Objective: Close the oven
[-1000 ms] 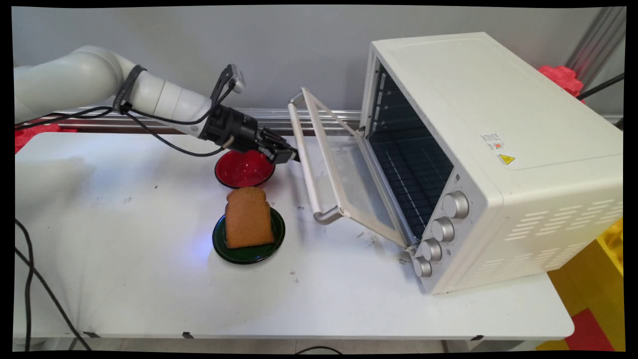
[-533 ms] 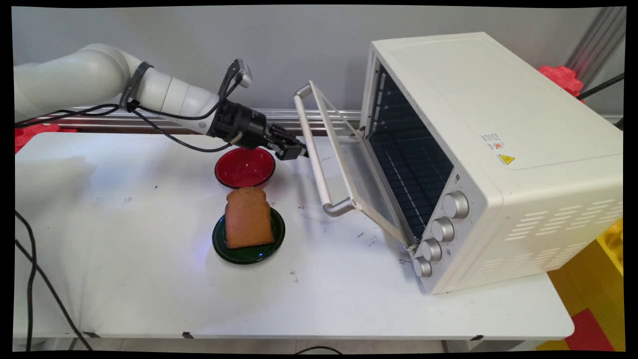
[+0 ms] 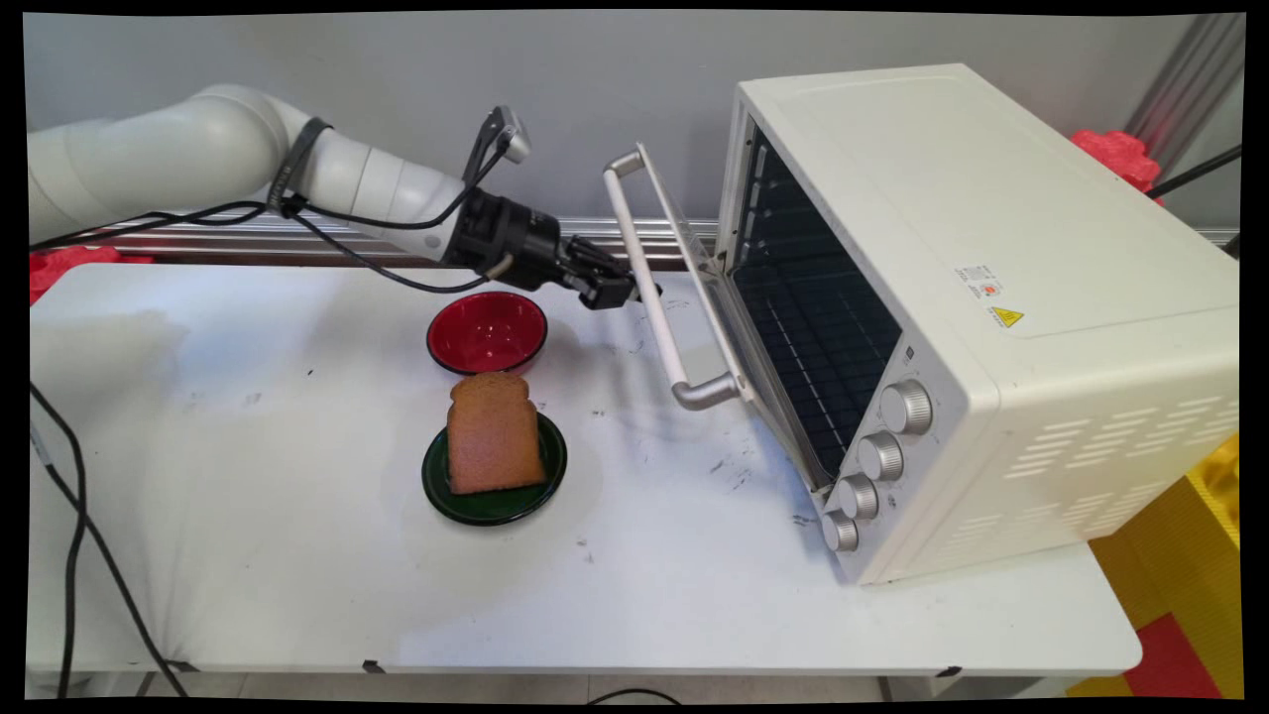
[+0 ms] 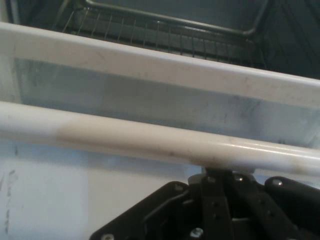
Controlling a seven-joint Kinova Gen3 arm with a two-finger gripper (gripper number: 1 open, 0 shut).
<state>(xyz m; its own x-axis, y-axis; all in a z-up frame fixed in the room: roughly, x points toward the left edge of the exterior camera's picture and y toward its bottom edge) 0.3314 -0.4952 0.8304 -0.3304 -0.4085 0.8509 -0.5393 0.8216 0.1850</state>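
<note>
Red bowl (image 3: pixel 486 332) on table (image 3: pixel 248 516), toast (image 3: pixel 493 433) on green plate (image 3: pixel 496 501) nearer camera. Gripper (image 3: pixel 634 291) at door handle (image 3: pixel 649 288), fingers shut. Oven (image 3: pixel 981 307) right, door (image 3: pixel 709 297) half-raised, rack (image 4: pixel 165 35) inside.
</note>
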